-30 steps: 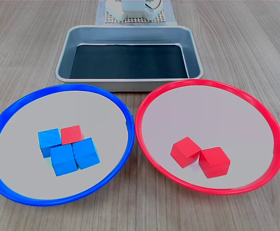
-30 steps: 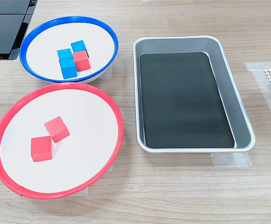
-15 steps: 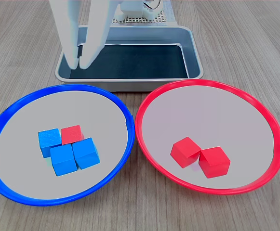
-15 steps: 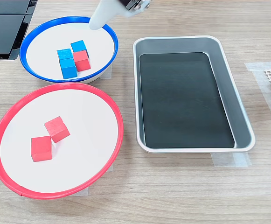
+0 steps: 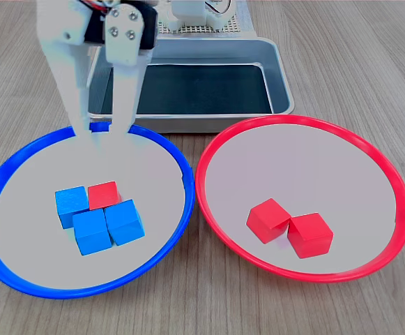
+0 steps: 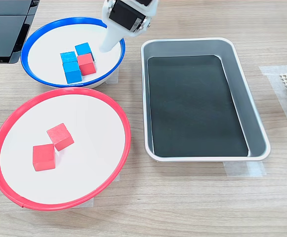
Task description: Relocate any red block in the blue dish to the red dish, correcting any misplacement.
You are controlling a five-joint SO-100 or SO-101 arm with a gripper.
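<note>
The red block point(image 5: 103, 195) point(image 6: 86, 64) lies in the blue dish point(image 5: 146, 178) point(image 6: 47, 54), touching three blue cubes point(image 5: 92, 232) clustered beside it. My gripper point(image 5: 102, 131) point(image 6: 105, 48) hangs open over the dish's far rim in the first exterior view, fingers pointing down, nothing between them. It is above and behind the red block, apart from it. The red dish point(image 5: 293, 167) point(image 6: 84, 123) holds two other red cubes point(image 5: 268, 220) point(image 6: 60, 136) that touch each other.
A rectangular steel tray point(image 5: 188, 87) point(image 6: 197, 98) with a dark floor stands behind both dishes in the first exterior view. The arm's base point(image 5: 195, 14) sits beyond it. A black object point(image 6: 5, 29) lies at the second exterior view's top left.
The gripper entered from above, dropped and moved from over the tray's corner to the blue dish's far rim, its fingers spreading wider. No block has moved.
</note>
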